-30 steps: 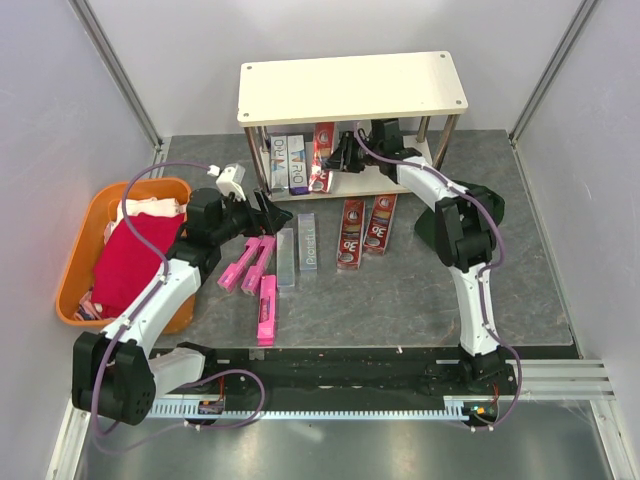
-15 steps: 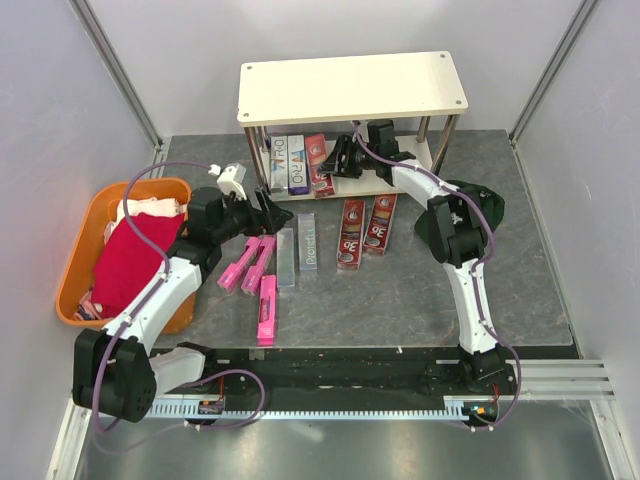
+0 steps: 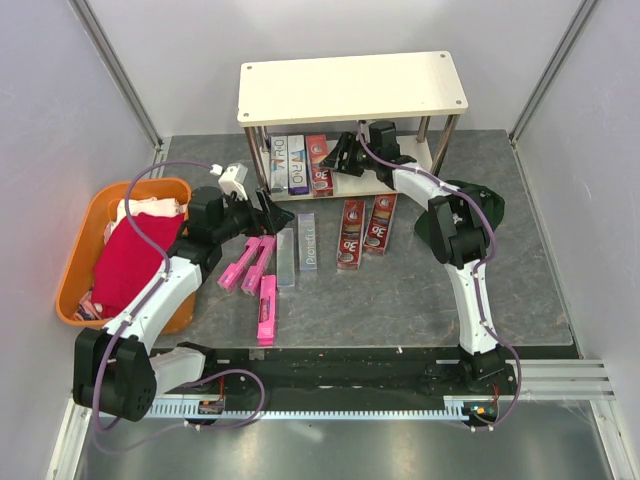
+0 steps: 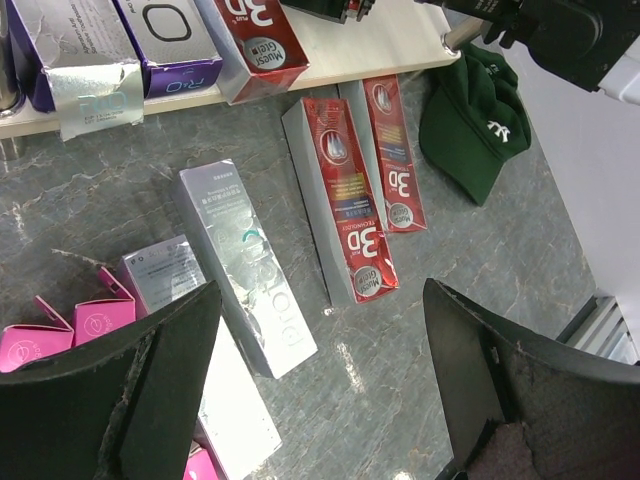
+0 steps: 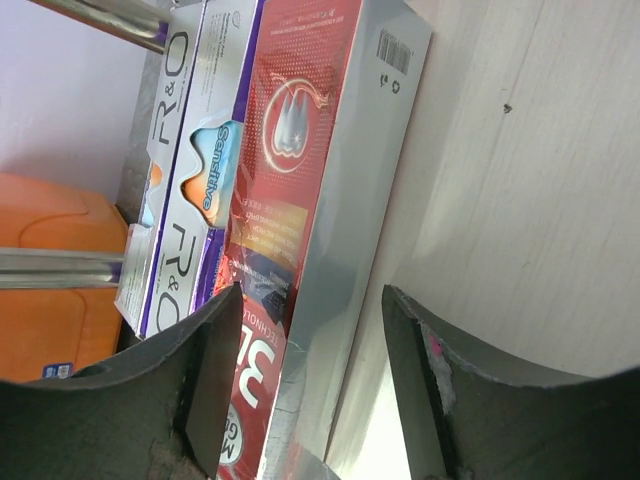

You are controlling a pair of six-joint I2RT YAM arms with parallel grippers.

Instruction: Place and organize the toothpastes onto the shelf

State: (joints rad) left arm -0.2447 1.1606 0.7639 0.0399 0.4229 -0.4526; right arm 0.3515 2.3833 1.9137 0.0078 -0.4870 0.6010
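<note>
The shelf (image 3: 350, 88) stands at the back. On its lower board (image 5: 520, 180) two navy-and-white toothpastes (image 3: 288, 164) and a red "3D" box (image 3: 318, 163) lie side by side. My right gripper (image 3: 338, 160) reaches in under the top board. It is open over the red box (image 5: 300, 200), whose silver side shows between the fingers (image 5: 190, 380). On the table lie three pink boxes (image 3: 258, 275), two silver ones (image 3: 297, 248) and two red ones (image 3: 364, 228). My left gripper (image 3: 270, 212) hovers open above the silver boxes (image 4: 245, 265), holding nothing.
An orange basket (image 3: 75, 290) with a red cloth (image 3: 130, 255) sits at the left. A dark green cap (image 3: 485, 205) lies beside the right arm, also visible in the left wrist view as the cap (image 4: 480, 110). The shelf's chrome legs (image 3: 443, 135) flank the lower board.
My right gripper has opened and let go of the red box, which went from tilted to lying beside the navy boxes on the lower board. The left arm has not moved.
</note>
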